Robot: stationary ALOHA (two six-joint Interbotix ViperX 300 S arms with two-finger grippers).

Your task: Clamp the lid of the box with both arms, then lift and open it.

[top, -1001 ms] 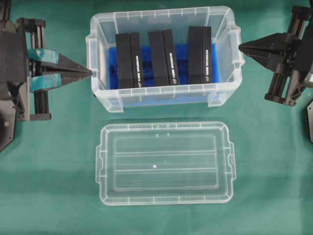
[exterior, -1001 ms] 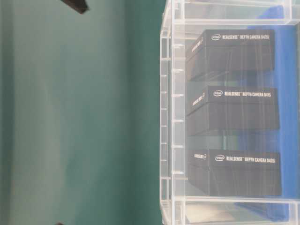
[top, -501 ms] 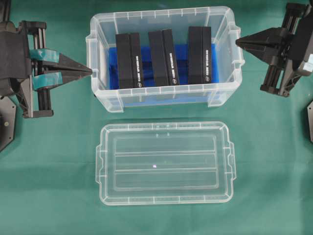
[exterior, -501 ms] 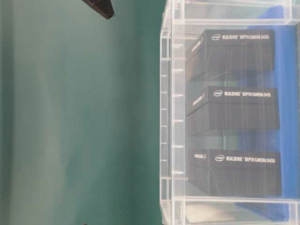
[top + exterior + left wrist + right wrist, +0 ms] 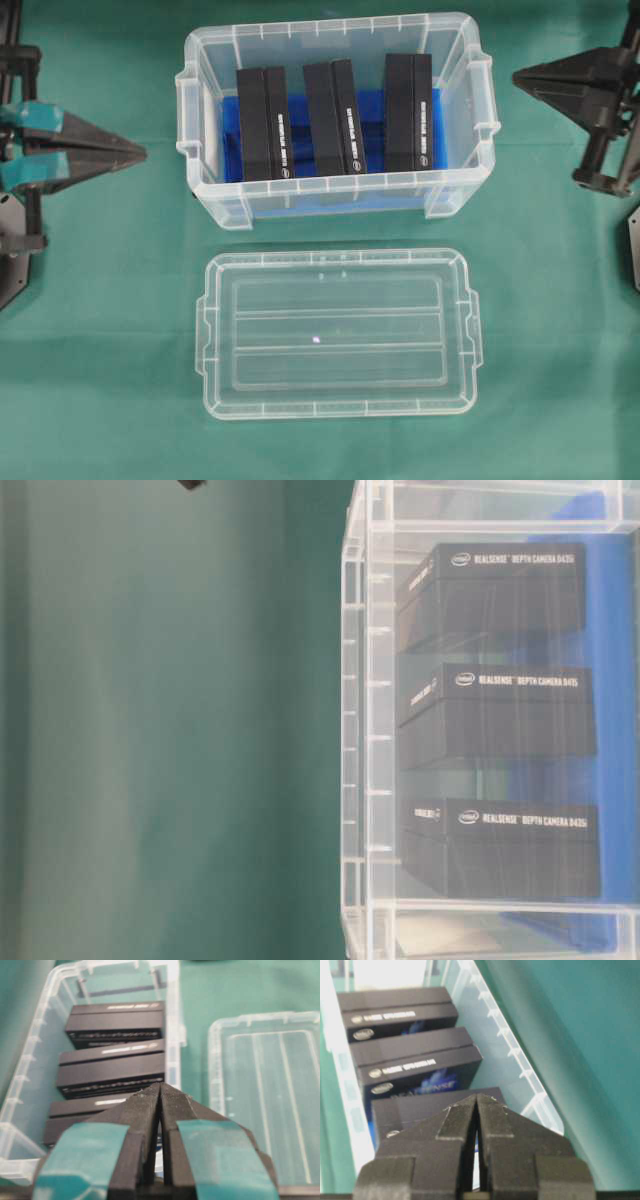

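The box (image 5: 335,115) sits uncovered on the green cloth (image 5: 560,330), and everything else is placed around it. Inside it, three black blocks (image 5: 338,118) stand side by side on a blue base (image 5: 232,135); in the table-level view their white lettering reads through the clear wall. The lid (image 5: 337,332) lies flat on the cloth just in front of the box, apart from it, its long side parallel to the box's front wall, with its two lengthwise ridges facing up.

The left gripper (image 5: 140,153), with teal tape on its fingers (image 5: 82,1152), hangs to the left of the box, well off its left handle, tip pointing at the box. Its wrist view shows the two fingers pressed together with nothing between them.

The right gripper (image 5: 518,77) hangs to the right of the box, clear of its right handle, tip also pointing at the box. Its fingers (image 5: 455,1125) meet at the tip and hold nothing
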